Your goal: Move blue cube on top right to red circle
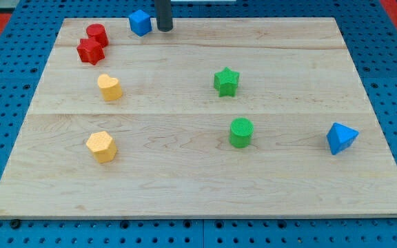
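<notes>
Tip [165, 29] of my dark rod, no jaws to open/close, sits just to view's right of small blue cube block [140, 22], near board's top edge; red cylinder block [97, 33] further left, touching red star block [90, 52].

place: lab bench | evidence: wooden board [198, 179] on blue pegboard [19, 27]

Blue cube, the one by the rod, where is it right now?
The blue cube sits at the board's top edge, left of centre in the camera view. My tip is just to its right, and the red cylinder lies further to its left.
</notes>
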{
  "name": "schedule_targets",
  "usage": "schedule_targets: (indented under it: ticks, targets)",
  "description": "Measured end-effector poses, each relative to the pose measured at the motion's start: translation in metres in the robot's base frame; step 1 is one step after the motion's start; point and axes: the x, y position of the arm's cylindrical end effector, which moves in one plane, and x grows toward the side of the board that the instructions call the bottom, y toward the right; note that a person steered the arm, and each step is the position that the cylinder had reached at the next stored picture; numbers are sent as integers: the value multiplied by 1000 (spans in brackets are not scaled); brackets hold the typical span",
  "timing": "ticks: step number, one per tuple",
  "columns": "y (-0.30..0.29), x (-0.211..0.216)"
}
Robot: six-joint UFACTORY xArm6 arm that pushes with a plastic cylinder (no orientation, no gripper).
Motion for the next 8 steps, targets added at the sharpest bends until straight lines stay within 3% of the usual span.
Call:
schedule_targets:
  ticks: [4,5,8]
  targets:
    - [-62,-14]
    - [-34,-15]
    - [-67,24]
